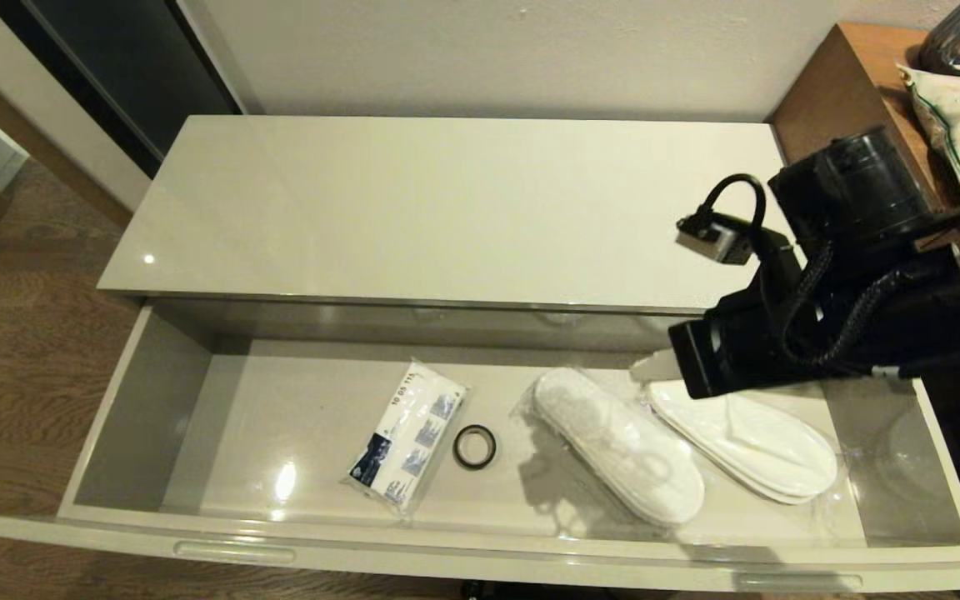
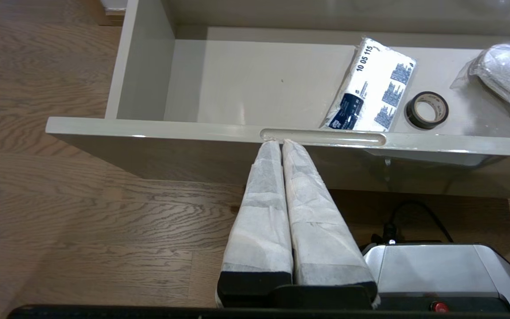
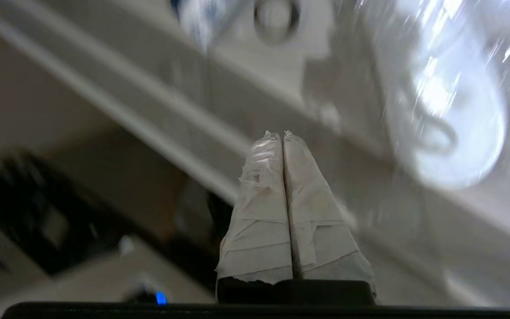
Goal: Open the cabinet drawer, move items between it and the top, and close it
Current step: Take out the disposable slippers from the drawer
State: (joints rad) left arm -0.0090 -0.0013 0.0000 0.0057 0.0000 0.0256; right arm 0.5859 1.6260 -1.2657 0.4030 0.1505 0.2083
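The cabinet drawer [image 1: 138, 533] stands pulled fully out below the glossy cream top [image 1: 447, 208], which is bare. Two clear-wrapped pairs of white slippers lie in the drawer's right half, one [image 1: 617, 446] nearer the middle and one [image 1: 747, 446] further right. My right gripper [image 1: 653, 367] hangs shut and empty over the back end of the right pair. In the right wrist view its shut tips [image 3: 283, 133] point toward the drawer's front, left of a blurred wrapped slipper [image 3: 450, 124]. My left gripper [image 2: 280, 142] is shut with nothing in it. Its tips are at one end of a handle slot [image 2: 326, 136] on the drawer front.
A blue-and-white printed packet [image 1: 409, 433] and a small black ring [image 1: 474, 446] lie mid-drawer. A taller brown wooden desk [image 1: 847, 83] with a cushion stands at the right. Wooden floor lies left of the drawer. The robot's grey base [image 2: 436, 274] is under the drawer front.
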